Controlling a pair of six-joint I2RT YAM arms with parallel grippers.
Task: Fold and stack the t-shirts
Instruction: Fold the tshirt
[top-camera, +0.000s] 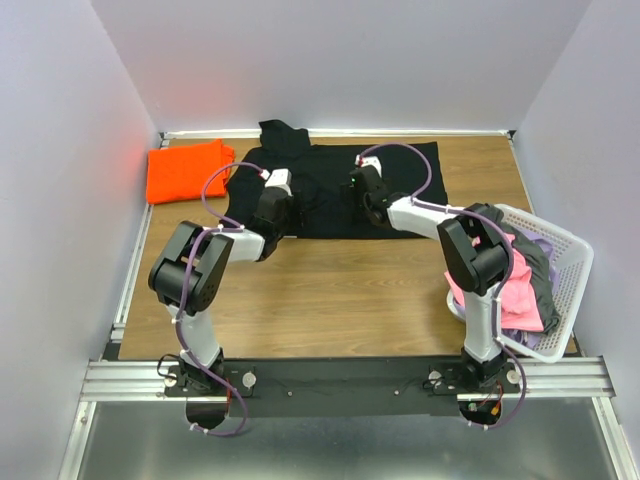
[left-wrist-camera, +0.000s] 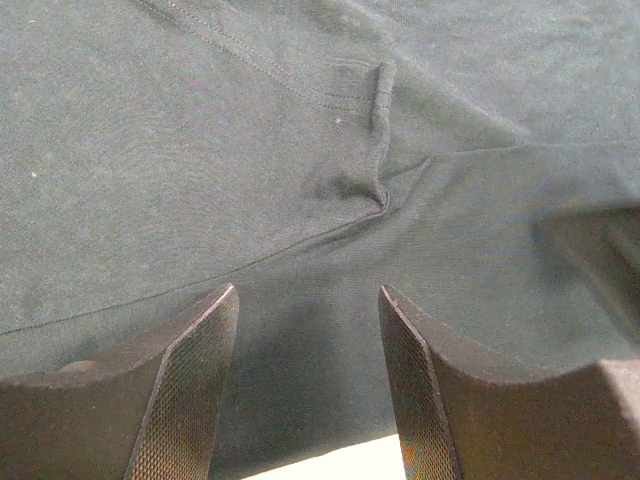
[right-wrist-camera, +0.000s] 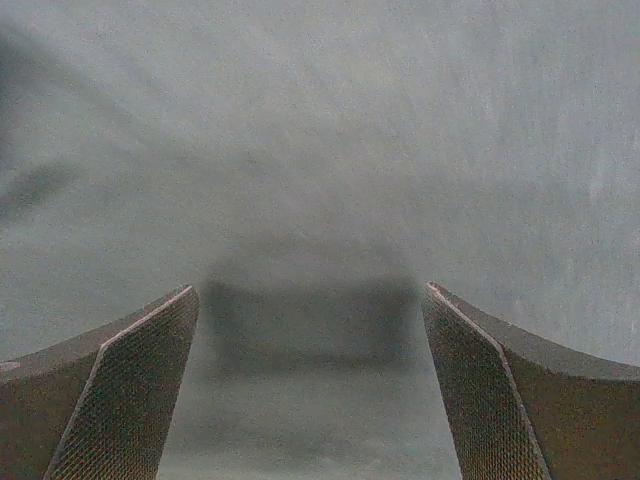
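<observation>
A large black t-shirt (top-camera: 320, 195) lies spread flat at the back middle of the table. My left gripper (top-camera: 272, 205) hovers over its left part, near the front hem. In the left wrist view the left gripper (left-wrist-camera: 308, 300) is open above the black cloth (left-wrist-camera: 300, 150), with a seam and a small fold ahead of the fingertips. My right gripper (top-camera: 362, 190) hangs over the shirt's middle right. Seen from the right wrist, the right gripper (right-wrist-camera: 310, 295) is open wide over smooth cloth (right-wrist-camera: 320, 130), holding nothing. An orange t-shirt (top-camera: 187, 170) lies folded at the back left.
A white lattice basket (top-camera: 570, 250) leans at the right edge with a pink shirt (top-camera: 520, 295) and a grey-purple one (top-camera: 537, 268) inside. Bare wooden table (top-camera: 340, 280) lies between the black shirt and the arm bases. White walls enclose three sides.
</observation>
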